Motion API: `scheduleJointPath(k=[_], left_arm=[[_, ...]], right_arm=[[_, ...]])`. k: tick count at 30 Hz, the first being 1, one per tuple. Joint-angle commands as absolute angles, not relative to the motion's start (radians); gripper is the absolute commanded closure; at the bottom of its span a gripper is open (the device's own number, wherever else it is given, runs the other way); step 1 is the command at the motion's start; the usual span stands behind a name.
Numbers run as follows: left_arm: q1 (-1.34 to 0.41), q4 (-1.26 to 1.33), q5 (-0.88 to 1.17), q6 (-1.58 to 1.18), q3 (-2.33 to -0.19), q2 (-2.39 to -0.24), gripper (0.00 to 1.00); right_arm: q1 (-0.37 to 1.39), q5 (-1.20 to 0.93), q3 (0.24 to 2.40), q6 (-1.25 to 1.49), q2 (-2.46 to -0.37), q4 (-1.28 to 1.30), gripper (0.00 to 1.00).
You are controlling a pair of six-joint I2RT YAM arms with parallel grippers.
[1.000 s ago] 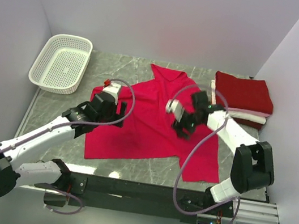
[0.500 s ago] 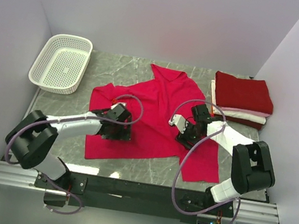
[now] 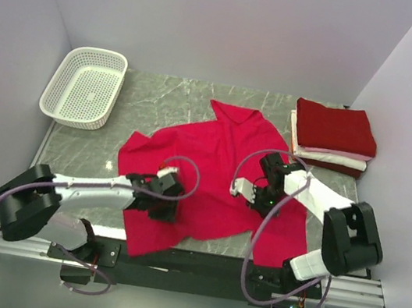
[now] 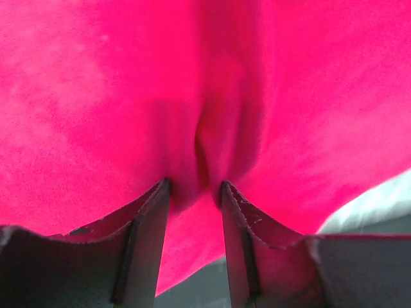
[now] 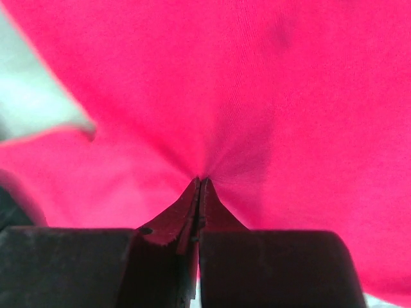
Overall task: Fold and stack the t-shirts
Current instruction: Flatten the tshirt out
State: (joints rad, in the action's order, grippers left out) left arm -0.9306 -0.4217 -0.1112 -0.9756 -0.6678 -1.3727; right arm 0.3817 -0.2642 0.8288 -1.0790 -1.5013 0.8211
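Right of the basket (image 3: 84, 86), mid-tabletop (image 3: 160, 95): pink-red shirt (image 3: 222, 153), opened out but askew and rumpled, collar end away from the arms. Near hem hanging past the tabletop's front edge, over the dark rail.

Far right of the basket, well apart from it: crimson shirt (image 3: 335, 127) folded, sitting on a folded pink shirt (image 3: 332, 156).

Left claw (image 4: 194, 189), below and right of the basket, low on the pink-red cloth: pinching a thick upright ridge of it, tips held part-way apart by the bunch.

Right claw (image 5: 199, 183), further right of the basket, on the same shirt: pressed tight together, pinching a thin pucker, creases fanning out from the tips.

Both grips look to sit inside the body of the shirt, not at an edge or corner.

Risks, as judged:
- Lifting from mid-panel likely to tent the cloth and leave a crumple instead of a clean fold.
- Thick ridge in the left claw liable to slip out under tension.
- Overhanging hem apt to slide off or catch on the rail.
- Uneven pull between claws likely to skew the shirt more.
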Motion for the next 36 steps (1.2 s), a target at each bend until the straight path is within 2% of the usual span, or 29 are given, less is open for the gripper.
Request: scheduleJointPath(k=[1, 2, 5, 6, 7, 8, 9, 10, 13, 14, 18, 21, 23, 27, 32, 36], left_arm=[[-1.028, -0.649, 0.026, -1.13, -0.63, -1.283, 0.57], [-1.04, -0.717, 0.032, -1.144, -0.638, -1.21, 0.6], [-1.058, -0.803, 0.066, -1.157, -0.669, -1.071, 0.59], [-1.06, -0.821, 0.083, -1.151, -0.675, -1.04, 0.58], [-1.058, -0.836, 0.075, -1.134, -0.705, -0.987, 0.5], [-1.06, -0.856, 0.065, -1.129, -0.728, -0.965, 0.43], [-1.057, -0.897, 0.004, -1.121, -0.757, -0.95, 0.36], [-1.055, -0.916, -0.053, -1.089, -0.829, -0.934, 0.2], [-0.979, -0.911, -0.222, -0.961, -0.941, -0.952, 0.07], [-0.933, -0.882, -0.228, -0.91, -0.956, -0.962, 0.07], [-0.54, -0.626, -0.099, -0.605, -0.962, -1.018, 0.08], [-0.404, -0.542, -0.1, -0.45, -1.035, -1.109, 0.1], [-0.371, -0.548, -0.167, -0.398, -1.08, -1.173, 0.16], [-0.365, -0.488, -0.25, -0.322, -1.04, -1.158, 0.17], [-0.365, -0.388, -0.284, -0.295, -0.876, -1.052, 0.16], [-0.365, -0.388, -0.301, -0.293, -0.842, -1.049, 0.16]], right_arm=[[0.402, -0.316, 0.816, -1.216, -1.34, 1.147, 1.0], [0.403, -0.352, 0.821, -1.241, -1.31, 1.237, 1.0], [0.408, -0.409, 0.839, -1.281, -1.209, 1.331, 1.0], [0.41, -0.419, 0.854, -1.263, -1.188, 1.331, 0.96], [0.408, -0.423, 0.864, -1.244, -1.152, 1.322, 0.73], [0.408, -0.426, 0.873, -1.215, -1.135, 1.268, 0.67], [0.407, -0.408, 0.899, -1.133, -1.123, 1.222, 0.64], [0.4, -0.4, 0.914, -1.091, -1.115, 1.171, 0.6], [0.344, -0.446, 1.009, -0.971, -1.182, 0.991, 0.57], [0.307, -0.472, 1.044, -0.942, -1.216, 0.924, 0.57], [0.238, -0.598, 1.304, -0.745, -1.443, 0.824, 0.55], [0.232, -0.595, 1.467, -0.712, -1.651, 0.798, 0.55], [0.233, -0.542, 1.585, -0.745, -1.742, 0.799, 0.55], [0.253, -0.436, 1.736, -0.817, -1.942, 0.831, 0.59], [0.279, -0.359, 1.785, -0.85, -2.065, 0.767, 0.65], [0.285, -0.324, 1.845, -0.844, -2.141, 0.758, 0.63]])
